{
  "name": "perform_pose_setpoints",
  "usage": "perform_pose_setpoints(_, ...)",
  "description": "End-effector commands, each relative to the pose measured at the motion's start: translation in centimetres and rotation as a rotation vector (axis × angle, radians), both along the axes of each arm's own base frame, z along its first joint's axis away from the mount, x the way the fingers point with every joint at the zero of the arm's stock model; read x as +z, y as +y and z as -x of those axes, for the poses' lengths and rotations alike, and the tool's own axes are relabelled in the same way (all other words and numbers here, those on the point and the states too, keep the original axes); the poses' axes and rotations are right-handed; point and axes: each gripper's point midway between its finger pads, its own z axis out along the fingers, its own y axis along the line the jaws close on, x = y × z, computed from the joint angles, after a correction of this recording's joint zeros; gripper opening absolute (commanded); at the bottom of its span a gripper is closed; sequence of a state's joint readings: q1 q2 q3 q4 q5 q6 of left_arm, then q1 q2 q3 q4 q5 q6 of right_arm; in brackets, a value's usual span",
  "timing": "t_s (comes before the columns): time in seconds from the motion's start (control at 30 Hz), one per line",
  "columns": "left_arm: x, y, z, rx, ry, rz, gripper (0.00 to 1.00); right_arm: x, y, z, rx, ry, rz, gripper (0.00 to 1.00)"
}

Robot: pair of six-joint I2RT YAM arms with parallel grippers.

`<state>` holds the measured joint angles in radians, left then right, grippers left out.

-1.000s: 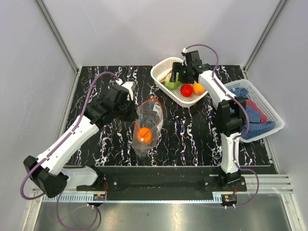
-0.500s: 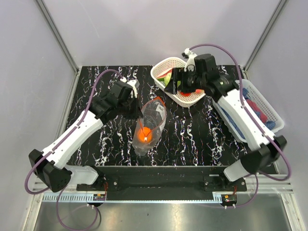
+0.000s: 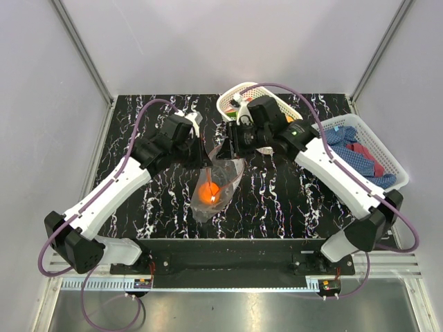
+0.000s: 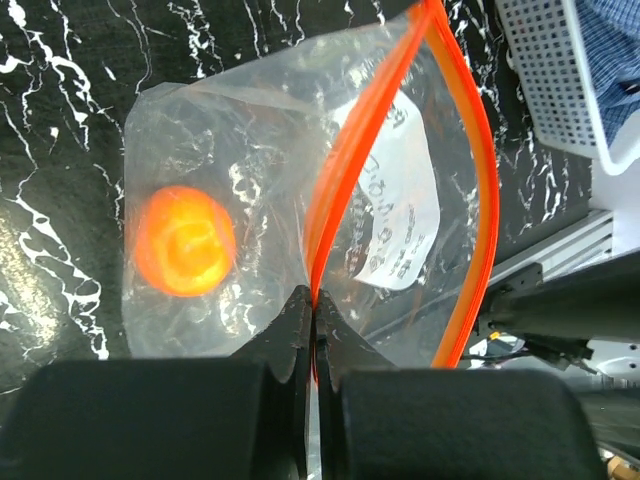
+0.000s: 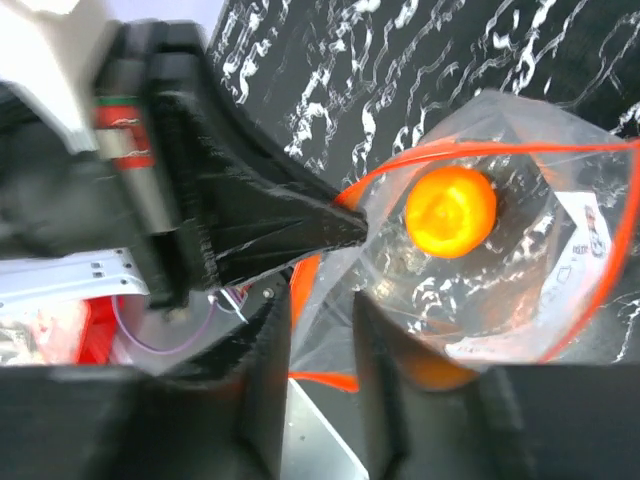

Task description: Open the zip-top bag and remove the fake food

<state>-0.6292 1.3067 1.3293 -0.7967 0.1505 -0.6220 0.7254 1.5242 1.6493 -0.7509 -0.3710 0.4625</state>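
The zip-top bag point(image 3: 220, 181) hangs over the middle of the black marbled table, clear with an orange-red zip strip point(image 4: 352, 160). Its mouth gapes upward. One orange ball point(image 3: 210, 194) of fake food rests inside it, also plain in the wrist views point(image 4: 185, 241) point(image 5: 451, 210). My left gripper point(image 4: 313, 298) is shut on one lip of the strip and holds the bag up. My right gripper point(image 5: 320, 300) is at the mouth beside the left fingers point(image 5: 300, 225). Its jaws stand a little apart, with the other lip and clear film between them, not pinched.
A white lattice basket point(image 3: 232, 97) sits at the back behind my right arm, its contents mostly hidden. A second white basket point(image 3: 387, 183) at the right edge holds blue and red cloths point(image 3: 360, 149). Grey walls enclose the table.
My right arm swung from the back basket to the bag's mouth, and its jaws narrowed. The left gripper kept its grip and shifted the bag slightly right.
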Motion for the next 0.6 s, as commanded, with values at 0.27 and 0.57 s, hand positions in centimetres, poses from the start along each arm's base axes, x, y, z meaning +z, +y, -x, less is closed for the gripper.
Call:
perform_pose_setpoints(0.27, 2.7, -2.3, -0.8, 0.022, -0.02, 0.176, 0.0, -7.3, 0.2, 0.2, -0.147, 0.263, 0.109, 0.28)
perform_pose_setpoints(0.57, 2.0, -1.5, -1.0, 0.062, -0.031, 0.153, 0.0, -12.5, 1.3, 0.3, -0.105, 0.284, 0.172, 0.31)
